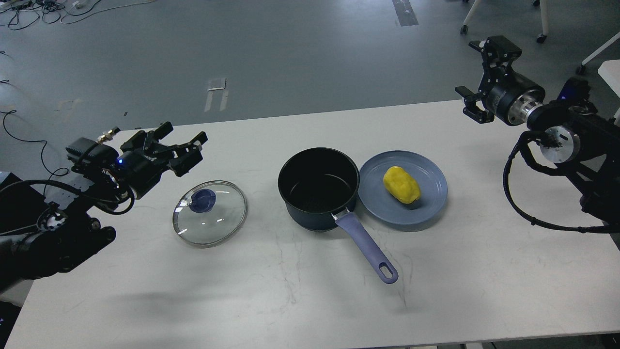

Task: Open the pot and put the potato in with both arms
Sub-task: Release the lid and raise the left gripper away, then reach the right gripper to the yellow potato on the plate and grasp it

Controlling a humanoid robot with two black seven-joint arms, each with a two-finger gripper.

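pot (pixel 318 186) handle points toward me and right, potato (pixel 401 184) lies diagonal on plate (pixel 431 203), white table (pixel 290 291), grey floor (pixel 290 58), both grippers (pixel 186 145) (pixel 477 80) spread wide, holding nothing

Pot (pixel 318 186) open, lid (pixel 209 213) on table (pixel 290 291), potato (pixel 401 184) on plate (pixel 426 179).

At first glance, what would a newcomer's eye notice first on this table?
The bright yellow potato on the blue-grey plate, right of centre. Beside it stands the open pot, its black inside empty. Its glass lid lies flat to the left, below the left claw.
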